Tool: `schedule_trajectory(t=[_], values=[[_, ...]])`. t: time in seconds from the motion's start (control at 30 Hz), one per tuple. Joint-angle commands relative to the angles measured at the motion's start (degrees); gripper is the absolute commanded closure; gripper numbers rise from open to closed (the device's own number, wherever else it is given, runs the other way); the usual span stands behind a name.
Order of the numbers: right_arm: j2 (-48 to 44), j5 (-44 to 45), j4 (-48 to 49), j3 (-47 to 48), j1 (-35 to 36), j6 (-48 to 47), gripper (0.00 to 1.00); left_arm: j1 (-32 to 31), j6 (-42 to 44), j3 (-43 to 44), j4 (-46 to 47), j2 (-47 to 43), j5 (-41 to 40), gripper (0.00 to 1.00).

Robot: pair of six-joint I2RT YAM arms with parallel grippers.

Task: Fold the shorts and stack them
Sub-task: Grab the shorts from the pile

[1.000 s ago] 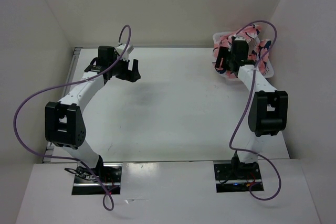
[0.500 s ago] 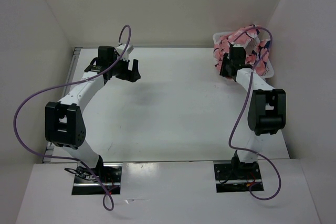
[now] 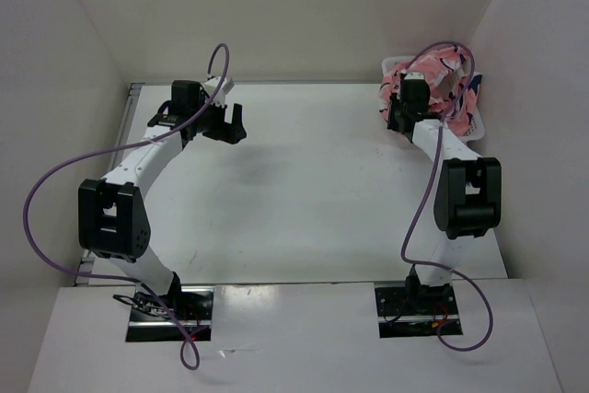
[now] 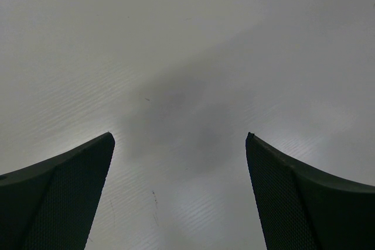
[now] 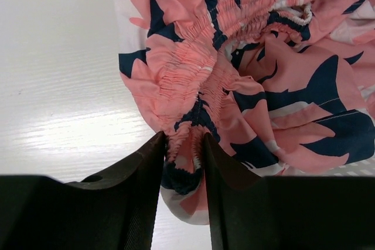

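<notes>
One waistband of the shorts (image 5: 252, 103) is pinched by the right claw (image 5: 184, 140) at the far-right corner of the table (image 3: 304, 200); the left claw (image 4: 180, 137) is spread wide; nothing is folded yet.

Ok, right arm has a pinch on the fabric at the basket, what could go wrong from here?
The right end effector pinches only a bunched bit of waistband on the shorts, near its tips, so it may slip on lifting. The heap looks tangled; pulling could drag a second pair or tip the basket.
</notes>
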Motion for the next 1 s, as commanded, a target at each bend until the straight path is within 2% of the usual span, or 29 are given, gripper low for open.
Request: schedule_trajectory(t=[0.0,0.17,0.23,0.37,0.4,0.53,0.73,0.97], values=[[-4.15,-2.22,1.93,1.78,-0.04,-0.66,0.61,0.23,0.21,0.08,1.55,-2.19,1.39,0.01],[-3.63,-1.35,2.46,1.07,0.48,-0.66,0.59,0.23,0.21,0.08,1.03,-2.19,1.39,0.01],[-3.62,-0.65,2.46,1.07,0.48,-0.66,0.64,0.23,0.21,-0.53,1.02,-2.72,1.39,0.01],[-3.62,-0.64,2.98,1.85,0.48,-0.66,0.75,0.23,0.21,-1.15,1.02,-3.25,1.39,0.01],[-4.15,-0.12,2.98,2.47,0.48,-0.66,0.82,0.23,0.21,-1.15,1.02,-3.25,1.39,0.01],[-4.77,2.61,3.51,3.61,0.48,-1.19,0.99,0.23,0.21,-1.15,1.02,-3.25,1.39,0.01],[-5.91,7.61,4.74,9.31,0.48,-3.12,1.00,0.23,0.21,-1.15,1.02,-3.25,1.39,0.01],[-7.05,12.36,5.88,25.75,1.71,-5.92,1.00,0.23,0.21,-0.54,1.02,-3.77,1.39,0.01]])
